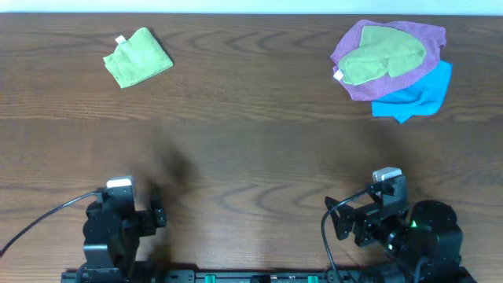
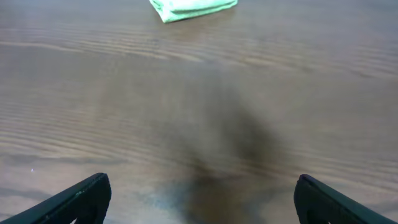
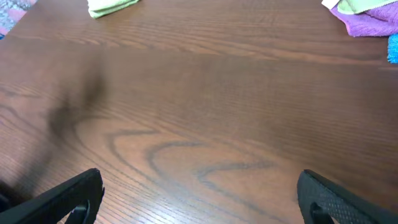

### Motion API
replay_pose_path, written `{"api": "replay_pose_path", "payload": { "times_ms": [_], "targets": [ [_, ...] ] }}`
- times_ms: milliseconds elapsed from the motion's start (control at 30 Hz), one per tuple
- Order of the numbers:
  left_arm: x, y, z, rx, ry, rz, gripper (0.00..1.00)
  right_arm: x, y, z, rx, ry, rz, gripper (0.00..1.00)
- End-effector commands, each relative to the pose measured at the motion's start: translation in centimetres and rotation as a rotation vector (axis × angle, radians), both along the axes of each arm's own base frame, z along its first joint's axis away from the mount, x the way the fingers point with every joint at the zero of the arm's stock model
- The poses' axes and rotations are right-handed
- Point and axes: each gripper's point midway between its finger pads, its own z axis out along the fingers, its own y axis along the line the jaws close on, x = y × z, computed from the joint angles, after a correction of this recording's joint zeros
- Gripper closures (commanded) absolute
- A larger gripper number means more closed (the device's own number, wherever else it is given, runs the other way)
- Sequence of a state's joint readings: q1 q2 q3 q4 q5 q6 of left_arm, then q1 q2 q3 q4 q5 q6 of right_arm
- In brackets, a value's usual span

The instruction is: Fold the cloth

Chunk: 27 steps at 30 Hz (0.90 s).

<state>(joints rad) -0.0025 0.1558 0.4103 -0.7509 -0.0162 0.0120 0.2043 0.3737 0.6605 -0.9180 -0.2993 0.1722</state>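
Observation:
The lime-green cloth (image 1: 138, 57) lies folded into a small bundle at the far left of the table, its white tag at the upper left edge. It shows at the top of the left wrist view (image 2: 193, 7) and at the top left of the right wrist view (image 3: 111, 6). My left gripper (image 2: 202, 199) is open and empty near the front left edge, far from the cloth. My right gripper (image 3: 199, 196) is open and empty near the front right edge.
A pile at the far right holds an olive-green cloth (image 1: 383, 53) on a purple cloth (image 1: 420, 33), over a blue cloth (image 1: 420, 93). The purple cloth also shows in the right wrist view (image 3: 373, 18). Dark wood table (image 1: 251, 149) lies between.

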Motion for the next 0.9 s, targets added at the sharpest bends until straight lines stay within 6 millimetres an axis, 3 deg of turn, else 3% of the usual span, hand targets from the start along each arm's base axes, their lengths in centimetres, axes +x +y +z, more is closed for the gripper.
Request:
{"api": "replay_pose_path", "payload": {
  "times_ms": [0, 200, 867],
  "targets": [
    [-0.1, 0.3, -1.0, 0.033, 0.006, -0.001, 0.05, 0.0, -0.1, -0.1, 0.007, 0.003, -0.009, 0.01],
    [-0.3, 0.3, -2.9, 0.033, 0.027, -0.002, 0.05, 0.0, -0.1, -0.1, 0.007, 0.003, -0.009, 0.01],
    [-0.6, 0.7, -5.3, 0.049, 0.059, 0.019, 0.05, 0.0, -0.1, -0.1, 0.007, 0.003, -0.009, 0.01]
  ]
}}
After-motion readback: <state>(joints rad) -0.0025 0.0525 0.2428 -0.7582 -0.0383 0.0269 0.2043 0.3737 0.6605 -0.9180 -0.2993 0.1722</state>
